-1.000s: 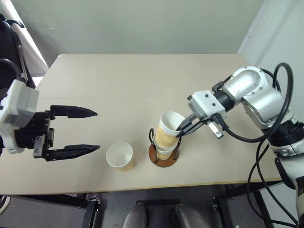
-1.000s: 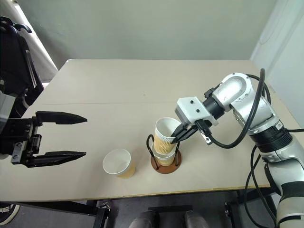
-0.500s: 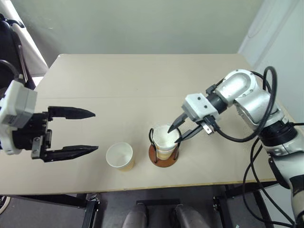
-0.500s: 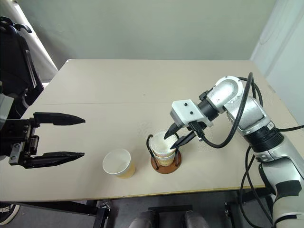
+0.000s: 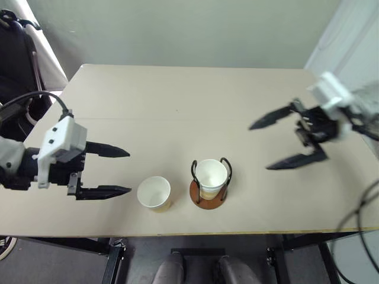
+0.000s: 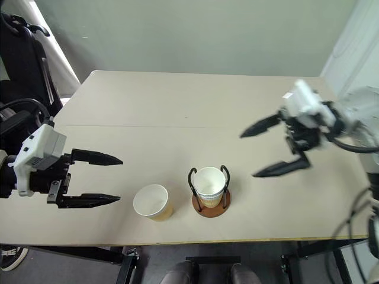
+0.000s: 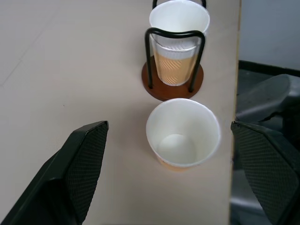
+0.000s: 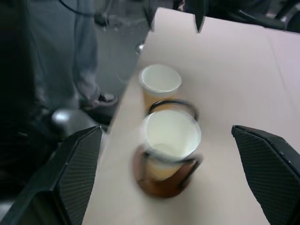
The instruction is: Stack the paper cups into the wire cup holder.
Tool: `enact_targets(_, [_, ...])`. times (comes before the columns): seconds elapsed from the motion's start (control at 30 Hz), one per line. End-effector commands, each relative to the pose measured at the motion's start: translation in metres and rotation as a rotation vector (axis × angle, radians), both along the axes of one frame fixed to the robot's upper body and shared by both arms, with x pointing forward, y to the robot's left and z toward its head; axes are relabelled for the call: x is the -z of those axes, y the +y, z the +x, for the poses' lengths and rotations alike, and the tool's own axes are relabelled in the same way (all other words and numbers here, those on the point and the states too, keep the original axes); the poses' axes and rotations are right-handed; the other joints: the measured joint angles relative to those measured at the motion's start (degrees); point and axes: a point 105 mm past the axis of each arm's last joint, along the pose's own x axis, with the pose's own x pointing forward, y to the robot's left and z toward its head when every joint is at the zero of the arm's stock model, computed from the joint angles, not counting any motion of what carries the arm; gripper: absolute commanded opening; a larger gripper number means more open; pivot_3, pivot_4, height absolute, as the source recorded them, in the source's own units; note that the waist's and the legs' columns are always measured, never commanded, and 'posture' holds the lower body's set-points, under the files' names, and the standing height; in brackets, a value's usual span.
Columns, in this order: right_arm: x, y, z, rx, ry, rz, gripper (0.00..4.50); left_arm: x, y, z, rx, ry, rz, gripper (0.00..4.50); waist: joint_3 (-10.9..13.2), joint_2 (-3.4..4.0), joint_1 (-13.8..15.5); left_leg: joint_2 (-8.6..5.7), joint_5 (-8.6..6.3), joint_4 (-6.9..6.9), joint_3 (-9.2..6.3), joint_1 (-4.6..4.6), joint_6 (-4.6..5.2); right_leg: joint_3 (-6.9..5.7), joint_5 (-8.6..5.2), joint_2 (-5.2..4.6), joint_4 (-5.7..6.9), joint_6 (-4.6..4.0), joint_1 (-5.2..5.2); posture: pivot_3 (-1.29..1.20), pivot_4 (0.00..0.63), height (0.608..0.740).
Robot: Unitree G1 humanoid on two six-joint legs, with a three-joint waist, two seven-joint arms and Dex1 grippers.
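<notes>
Now both grippers, L [image 5: 121,171] & R [image 5: 267,145], gape empty; paper cups [image 5: 211,176] in wire cup holder [image 5: 208,195] unlabelled.

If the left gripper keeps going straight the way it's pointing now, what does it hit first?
Most likely the loose paper cup standing on the table. It sits between the open left gripper's fingers' line, with the wire cup holder just beyond. Height is hard to judge.

Both head views look steeply down from above the near edge of the table [image 5: 177,94], taking in the whole top. The left wrist view sits low and close, facing across the loose paper cup [image 7: 183,133] to the wire cup holder [image 7: 172,83]. The right wrist view looks from farther off, sharing those same two things from the opposite side.
</notes>
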Motion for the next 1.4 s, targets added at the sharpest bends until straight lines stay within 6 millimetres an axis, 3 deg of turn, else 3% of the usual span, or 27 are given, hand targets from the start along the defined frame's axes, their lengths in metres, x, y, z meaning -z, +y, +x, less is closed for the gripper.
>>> enact_targets(0.03, [-0.009, -0.006, -0.017, 0.048, -0.023, 0.034, 4.48, 0.009, -0.001, 0.014, 0.001, -0.009, 0.039, 4.5, 0.0, 0.02, -0.4, -0.01, 0.01, -0.05, 0.0, 0.02, -0.02, 0.01, 0.0, 0.01, 0.05, 0.01, -0.01, 0.0, 0.15, 0.74])
enact_targets(0.37, [-0.002, 0.001, -0.037, 0.155, -0.024, 0.072, 4.48, 0.048, -0.015, 0.04, 0.044, 0.07, 0.127, 4.5, 0.0, 0.03, -1.0, 0.14, 0.07, 0.07, -0.11, 0.04, -0.06, 0.14, -0.04, 0.39, 0.11, 0.39, 0.05, 0.0, 0.15, 0.74])
enact_targets(0.47, [0.0, 0.001, -0.043, 0.175, -0.02, 0.062, 4.48, 0.05, -0.015, 0.045, 0.057, 0.075, 0.132, 4.5, 0.0, 0.03, -0.9, 0.09, 0.01, 0.22, -0.14, -0.04, 0.04, 0.18, -0.09, 0.38, 0.09, 0.54, 0.07, 0.0, 0.15, 0.74])
enact_targets(0.6, [0.005, -0.004, -0.049, 0.224, -0.018, 0.034, 4.5, 0.05, -0.018, 0.048, 0.087, 0.087, 0.121, 3.56, 0.0, 0.01, -0.6, 0.05, -0.05, 0.33, -0.17, -0.11, 0.14, 0.21, -0.12, 0.37, 0.01, 0.65, 0.11, 0.0, 0.15, 0.74])
enact_targets(0.9, [0.005, -0.016, -0.049, 0.331, -0.051, 0.017, 4.5, 0.05, -0.027, 0.057, 0.121, 0.095, 0.107, 0.19, 0.0, 0.01, -0.5, -0.03, -0.19, 0.75, -0.22, -0.1, 0.36, 0.26, -0.14, 0.35, 0.0, 0.95, 0.33, 0.0, 0.15, 0.74])
enact_targets(1.4, [0.005, -0.018, -0.049, 0.346, -0.064, 0.012, 4.5, 0.047, -0.033, 0.053, 0.158, 0.112, 0.102, 0.09, 0.0, 0.01, -0.5, -0.1, -0.25, 0.83, -0.24, -0.09, 0.47, 0.3, -0.14, 0.35, -0.13, 1.15, 0.46, 0.0, 0.15, 0.74])
